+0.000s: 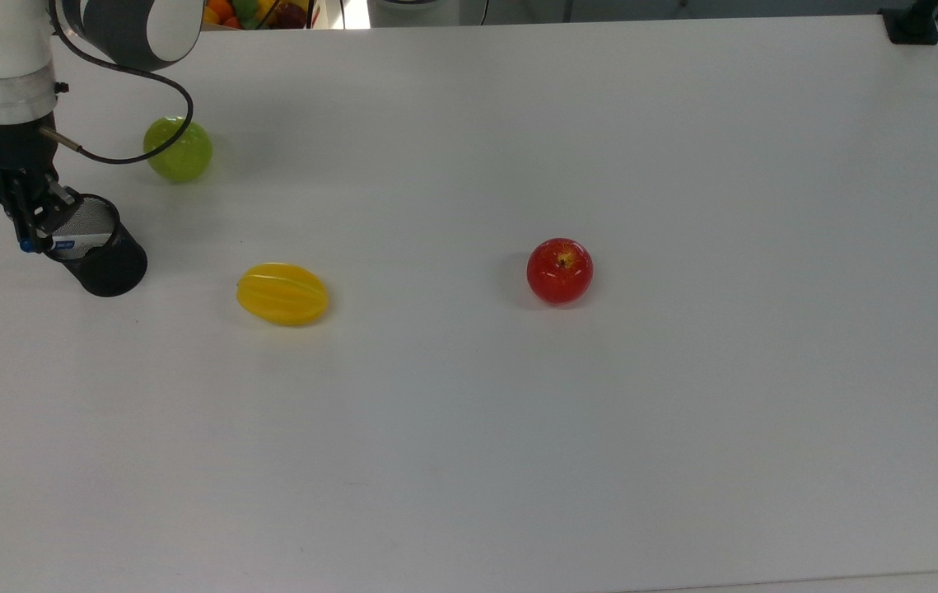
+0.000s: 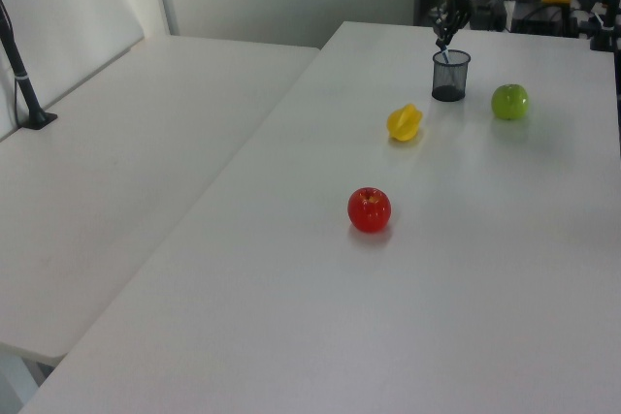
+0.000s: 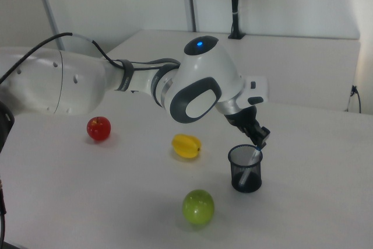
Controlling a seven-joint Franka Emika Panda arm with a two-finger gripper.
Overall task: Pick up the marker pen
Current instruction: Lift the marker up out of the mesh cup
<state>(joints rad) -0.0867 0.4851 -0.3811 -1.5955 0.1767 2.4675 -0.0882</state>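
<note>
Right now my claw (image 1: 34, 235) sits at the rim of the black mesh cup (image 1: 102, 259), on the side toward the top view's left. My fingers are pinched on the top end of the marker pen (image 1: 72, 243), whose blue cap pokes out just below them in the top view. The pen's white barrel with its blue band leans inside the cup; in the right view the marker pen (image 3: 250, 164) runs at a slant from my claw (image 3: 260, 140) down through the mesh cup (image 3: 245, 169) toward its floor, so most of it is inside the cup.

From the left view, my claw (image 2: 442, 38) hangs just above the cup (image 2: 450, 76) at the far end of the white table (image 2: 466, 269); the pen itself is small there but can be made out.

Beside the cup, toward the top view's right, lies the yellow fruit (image 1: 282, 293), near the cup and apart from it. The green apple (image 1: 179, 149) rests farther up in the top view, near my cable loop and clear of the cup. The red apple (image 1: 560, 270) stands alone near the middle of the table, well apart from everything else. In the right view the green apple (image 3: 198, 207) is nearest the camera, the yellow fruit (image 3: 186, 146) lies behind it, and the red apple (image 3: 99, 128) is off toward the right view's left.
</note>
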